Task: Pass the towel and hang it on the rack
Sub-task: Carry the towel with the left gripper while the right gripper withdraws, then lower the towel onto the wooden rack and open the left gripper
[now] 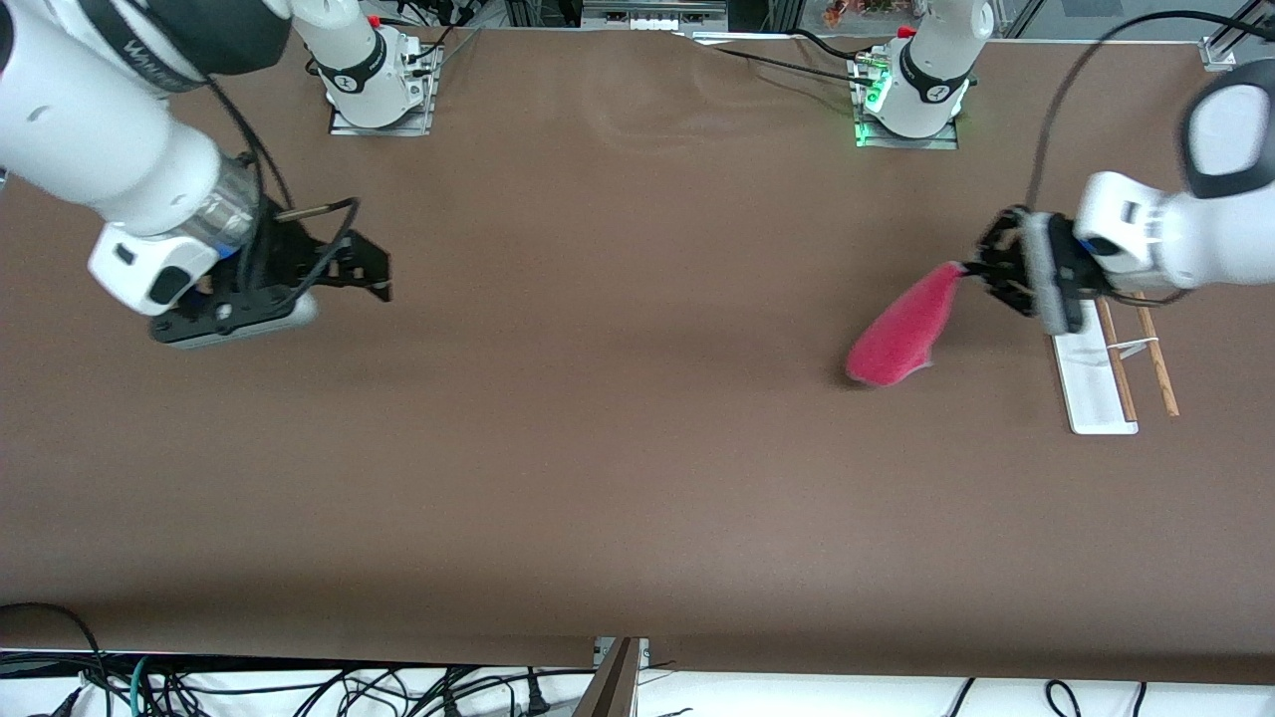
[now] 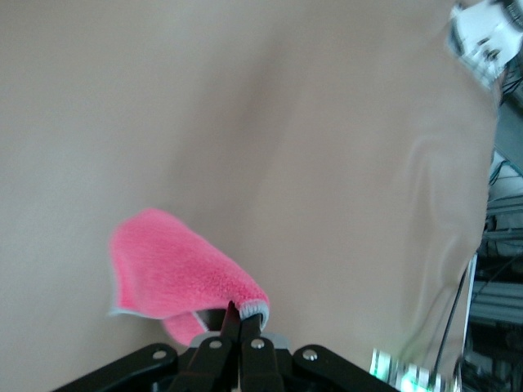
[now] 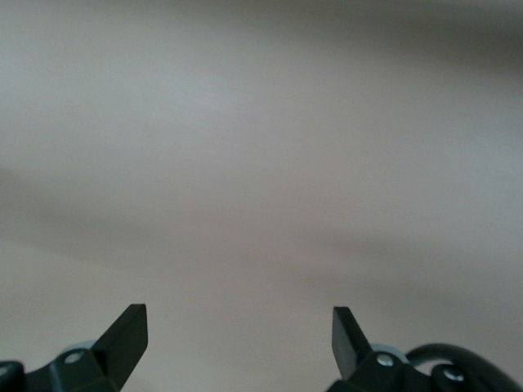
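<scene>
The towel (image 1: 901, 327) is a pink-red fuzzy cloth with a grey stitched edge. My left gripper (image 1: 968, 269) is shut on one corner of it and holds it up over the table, beside the rack; the cloth hangs down from the fingers. In the left wrist view the towel (image 2: 176, 273) droops from the pinched fingertips (image 2: 242, 314). The rack (image 1: 1096, 373) stands at the left arm's end of the table: a flat white base with two thin wooden rods (image 1: 1160, 363); my left hand hides part of it. My right gripper (image 1: 374, 279) is open and empty over bare table at the right arm's end.
The brown table top (image 1: 598, 398) is bare between the two grippers. The arm bases (image 1: 379, 85) stand along the table's edge farthest from the front camera. Cables hang below the table's near edge.
</scene>
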Robot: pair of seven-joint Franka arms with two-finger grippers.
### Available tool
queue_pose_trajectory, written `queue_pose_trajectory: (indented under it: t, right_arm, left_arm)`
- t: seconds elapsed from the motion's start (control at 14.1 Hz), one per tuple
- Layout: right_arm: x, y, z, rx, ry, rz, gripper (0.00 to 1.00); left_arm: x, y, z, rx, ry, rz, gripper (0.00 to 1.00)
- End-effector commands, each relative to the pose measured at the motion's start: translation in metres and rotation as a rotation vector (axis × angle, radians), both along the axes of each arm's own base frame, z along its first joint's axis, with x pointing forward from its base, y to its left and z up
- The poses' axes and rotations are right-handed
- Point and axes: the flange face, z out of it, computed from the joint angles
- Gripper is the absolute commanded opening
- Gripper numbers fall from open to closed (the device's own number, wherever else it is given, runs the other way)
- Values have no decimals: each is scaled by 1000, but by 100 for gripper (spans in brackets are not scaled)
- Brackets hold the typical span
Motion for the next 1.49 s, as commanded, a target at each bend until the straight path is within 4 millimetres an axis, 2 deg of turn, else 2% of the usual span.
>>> queue_pose_trajectory:
  t: [0.0,0.07,0.14,0.28,0.43,0.5,0.64,0.71,0.85,1.0,1.14,1.28,1.42]
  right_arm:
    - [-33,-48,16,-64,-5,43,100]
    - [-38,-65,16,-63,28,19,100]
    - [-40,-72,15,-66,56,-5,100]
    - [-39,-90,14,-70,75,-27,100]
    - [-34,-104,14,-68,65,-44,100]
    - [-35,-106,13,-69,71,-40,100]
    - [-36,-108,17,-70,68,-41,100]
    - [-37,-109,18,-74,67,-42,100]
    - [-38,-108,17,-78,74,-38,100]
    - [-41,-109,10,-81,108,-43,100]
    - [-43,-109,10,-81,108,-42,100]
    - [-44,-109,11,-80,105,-42,100]
    - [-42,-109,9,-72,112,-42,100]
  left_arm:
    - [19,85,-2,27,32,25,0]
    - [13,115,-5,79,41,51,0]
    - [9,139,-5,139,45,49,0]
    - [1,177,0,226,29,16,0]
    - [-10,241,-22,350,62,44,0]
    - [-11,265,-24,413,46,51,0]
    - [-17,294,-49,420,64,66,0]
    - [-21,316,-63,419,52,97,0]
    - [-23,345,-79,455,5,117,0]
    - [-27,370,-110,459,-16,142,0]
    - [-34,395,-133,455,-38,177,0]
    - [-31,398,-154,447,-46,177,0]
    - [-27,400,-165,458,-66,172,0]
